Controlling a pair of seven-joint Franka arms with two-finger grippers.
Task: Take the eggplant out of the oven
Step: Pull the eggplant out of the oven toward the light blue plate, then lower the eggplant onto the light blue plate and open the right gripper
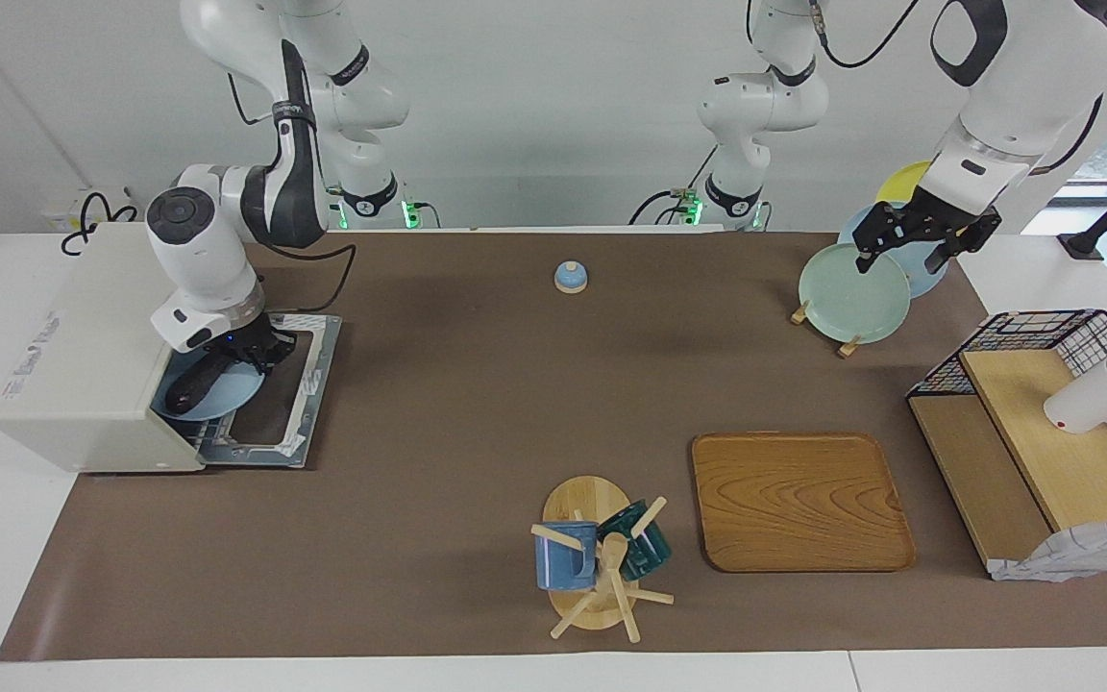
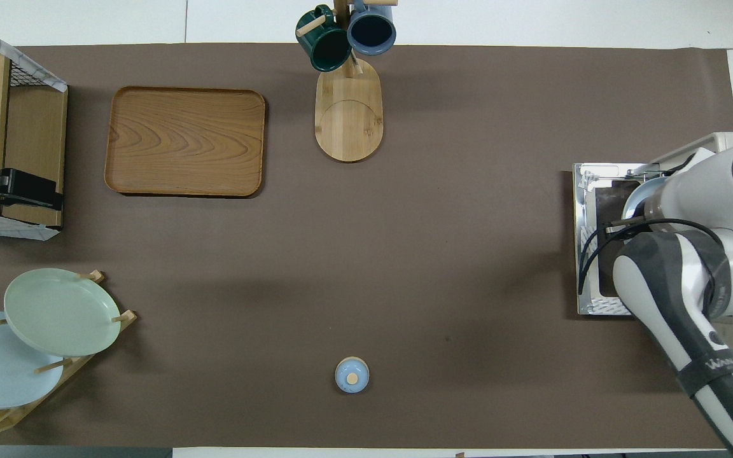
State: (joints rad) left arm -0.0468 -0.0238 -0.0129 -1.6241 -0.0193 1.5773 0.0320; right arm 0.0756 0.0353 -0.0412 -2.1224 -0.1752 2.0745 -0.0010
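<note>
You have the cream-white toaster oven (image 1: 83,356) at the right arm's end of the table, and its door (image 1: 311,384) lies open flat on the brown mat. At the left arm's end stands a wire and wood shelf (image 1: 1044,452), and beside it, toward the middle, lies a wooden tray (image 1: 799,500). The plate rack (image 1: 847,338) holds a green plate (image 1: 851,293) and it is nearer to the robots than the tray. Your left gripper (image 1: 909,245) hangs in the air near the shelf with its jaws apart and holds nothing; this arm waits. The mug tree (image 1: 587,500) carries two mugs beside the tray. A light blue plate (image 1: 227,399) sits in the mouth of the oven, half out over the door, and the eggplant (image 1: 190,389) lies on it. Your right gripper (image 1: 251,354) is low over this plate, at the end of the eggplant; if it grips, I cannot tell. A small blue lid (image 1: 570,277) is near the robots, in the middle.
</note>
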